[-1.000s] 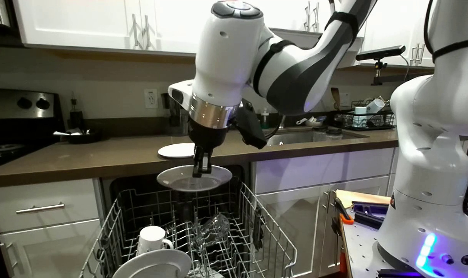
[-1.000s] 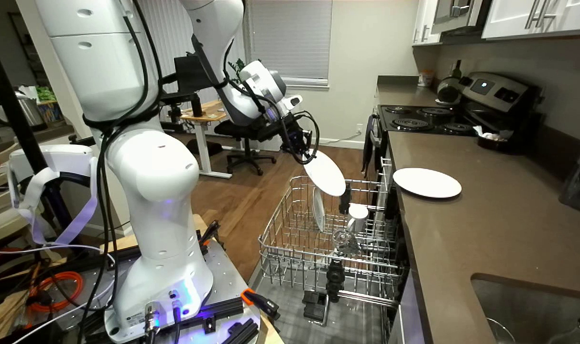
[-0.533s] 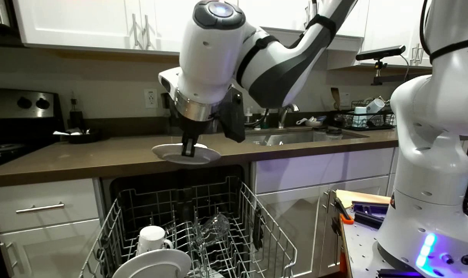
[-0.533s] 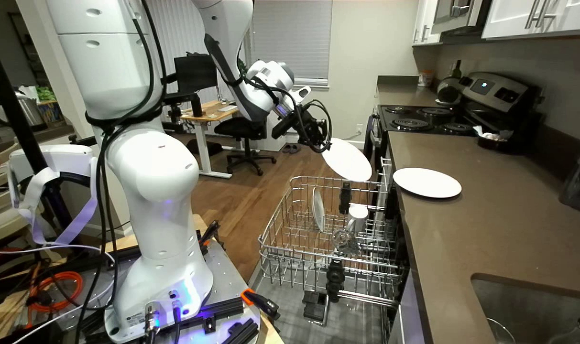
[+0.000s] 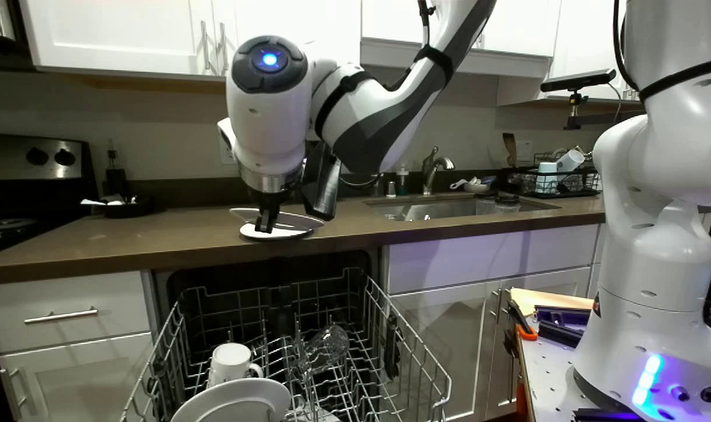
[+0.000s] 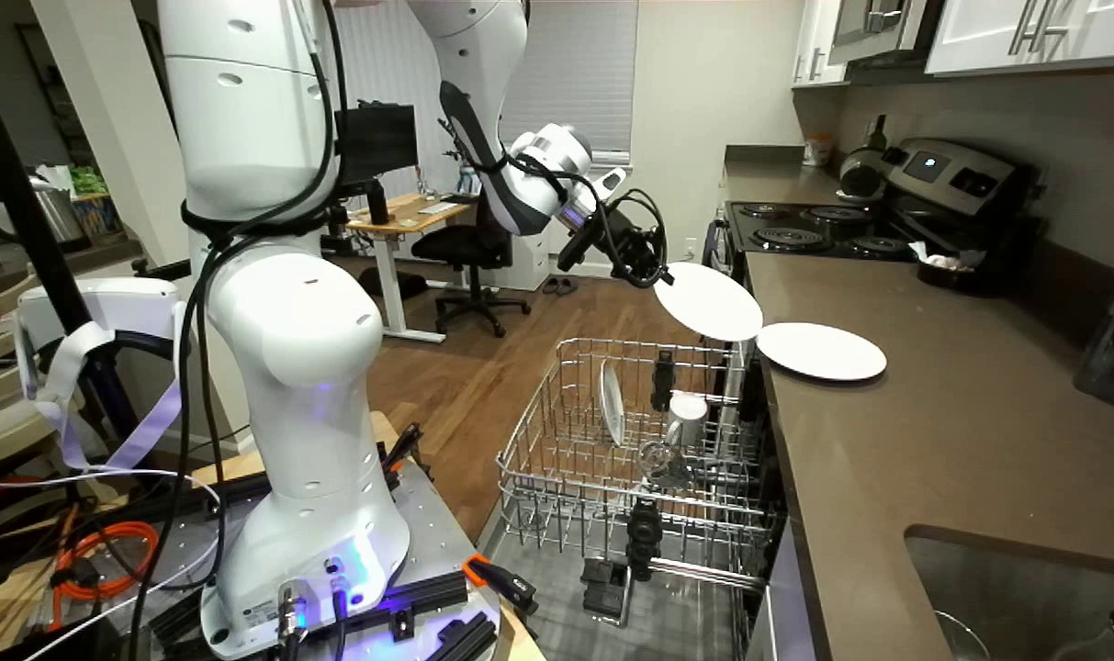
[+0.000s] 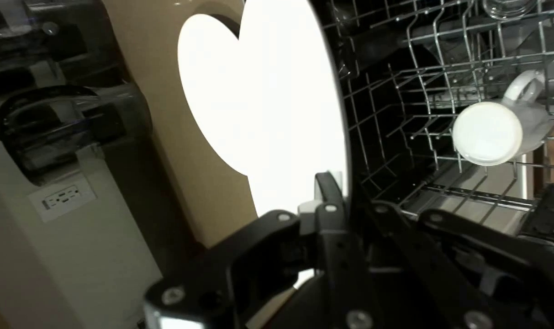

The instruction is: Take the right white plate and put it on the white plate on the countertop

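My gripper (image 5: 265,225) is shut on the rim of a white plate (image 6: 709,303) and holds it tilted in the air. The held plate also shows in an exterior view (image 5: 301,221) and fills the middle of the wrist view (image 7: 295,100). In the wrist view the fingertips (image 7: 343,196) are at its near edge; the right finger is dark. A second white plate (image 6: 823,352) lies flat on the countertop (image 6: 933,422) near its edge. The held plate overlaps it in both exterior views and in the wrist view (image 7: 208,77); in an exterior view their rims meet, contact unclear.
The pulled-out dishwasher rack (image 6: 557,477) stands below, beside the counter. It holds another white plate (image 5: 235,404), a white mug (image 5: 231,363) and a clear glass (image 5: 330,346). A sink (image 5: 437,208) and a stove (image 6: 823,229) flank the counter area. A dark appliance (image 7: 76,123) stands behind.
My gripper has carried the held plate up from above the rack and across to the countertop plate. The plate has become flatter. The countertop plate and rack items have not moved.
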